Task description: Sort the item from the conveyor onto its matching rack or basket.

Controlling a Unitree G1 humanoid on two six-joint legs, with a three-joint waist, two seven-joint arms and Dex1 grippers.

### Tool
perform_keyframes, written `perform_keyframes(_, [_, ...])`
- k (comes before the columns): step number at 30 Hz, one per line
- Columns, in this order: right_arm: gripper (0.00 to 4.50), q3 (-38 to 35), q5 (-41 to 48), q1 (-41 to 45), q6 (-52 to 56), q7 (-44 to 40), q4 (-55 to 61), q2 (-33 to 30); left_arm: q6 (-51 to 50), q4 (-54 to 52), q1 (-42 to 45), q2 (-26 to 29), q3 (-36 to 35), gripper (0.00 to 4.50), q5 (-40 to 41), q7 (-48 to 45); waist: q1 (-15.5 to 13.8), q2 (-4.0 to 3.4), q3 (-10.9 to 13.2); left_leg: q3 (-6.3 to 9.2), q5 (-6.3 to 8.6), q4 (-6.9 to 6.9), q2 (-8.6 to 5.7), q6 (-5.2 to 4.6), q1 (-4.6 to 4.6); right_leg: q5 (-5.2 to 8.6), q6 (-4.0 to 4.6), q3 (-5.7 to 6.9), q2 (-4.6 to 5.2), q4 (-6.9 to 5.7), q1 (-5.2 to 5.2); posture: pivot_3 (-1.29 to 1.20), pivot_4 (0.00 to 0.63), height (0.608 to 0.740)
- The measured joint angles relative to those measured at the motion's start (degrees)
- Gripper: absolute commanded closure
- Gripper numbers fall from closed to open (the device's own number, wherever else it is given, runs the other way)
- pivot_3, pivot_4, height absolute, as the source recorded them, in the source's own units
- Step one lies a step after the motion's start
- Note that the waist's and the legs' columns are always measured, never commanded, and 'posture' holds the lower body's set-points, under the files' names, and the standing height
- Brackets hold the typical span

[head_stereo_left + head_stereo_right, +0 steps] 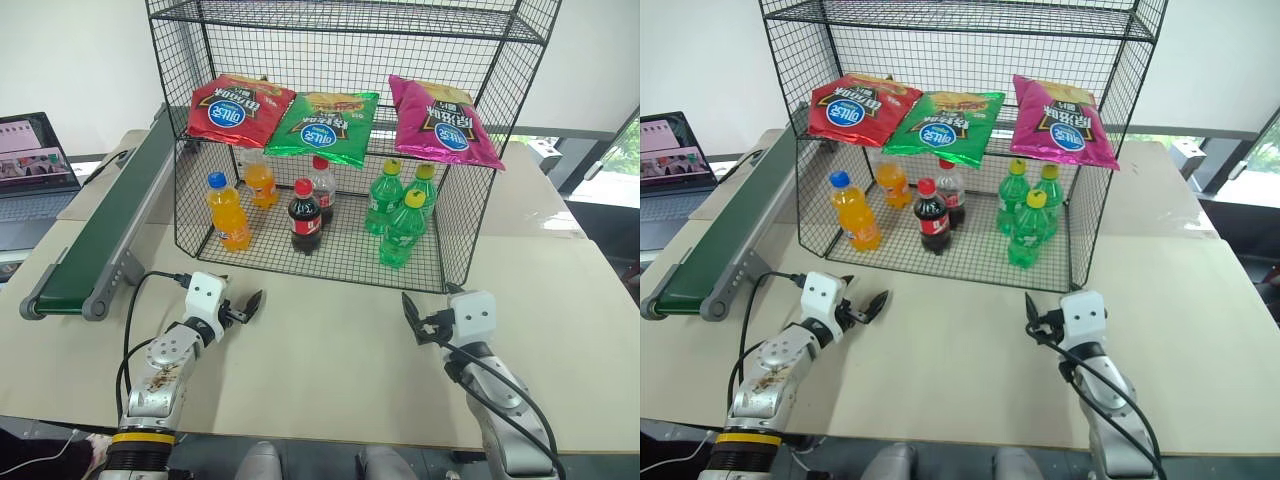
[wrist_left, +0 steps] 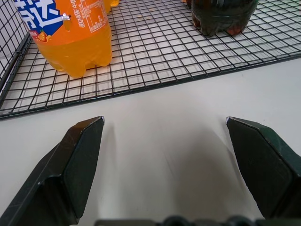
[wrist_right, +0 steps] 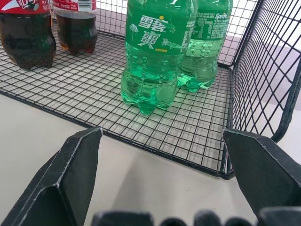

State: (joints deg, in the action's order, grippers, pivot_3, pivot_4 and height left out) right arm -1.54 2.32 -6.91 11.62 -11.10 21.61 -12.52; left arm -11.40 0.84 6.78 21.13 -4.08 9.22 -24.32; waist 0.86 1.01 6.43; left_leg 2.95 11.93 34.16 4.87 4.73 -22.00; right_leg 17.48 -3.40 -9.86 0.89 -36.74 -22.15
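Black wire-mesh rack (image 1: pixel 470 150) at the far middle of the pale table (image 1: pixel 330 330). Middle tier, three chip bags side by side: red bag (image 1: pixel 238 108) on the left, green foil chip bag (image 1: pixel 325 126) in the centre with its blue oval logo facing up, magenta bag (image 1: pixel 442 120) on the right — the green bag lies flat on the shelf, touching no gripper. Bottom tier: two orange soda bottles (image 1: pixel 228 212) at left, two cola bottles (image 1: pixel 305 217) in the middle, three green soda bottles (image 1: pixel 402 228) at right, all upright. Conveyor (image 1: pixel 105 235) with dark green belt runs along the table's left side, its belt bare. Laptop (image 1: pixel 32 160) stands beyond it at the left edge. Left gripper (image 1: pixel 245 308) hovers low over the table in front of the rack's left half, fingers spread wide, nothing between them. Right gripper (image 1: pixel 412 318) — likewise in front of the rack's right corner, fingers spread, holding nothing.
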Motion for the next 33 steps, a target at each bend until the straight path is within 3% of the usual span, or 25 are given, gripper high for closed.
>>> perform_keyframes(33, [0.00,0.87,-0.01,-0.03,0.00,-0.07,0.33,-0.01,0.21,0.13,0.17,0.87,-0.70,0.09,-0.02,-0.88,0.00,0.00,0.00,0.00,0.00,0.00,0.00,0.00,0.00,0.00,0.00,0.00,0.00,0.00,0.00,0.00,0.150,0.740])
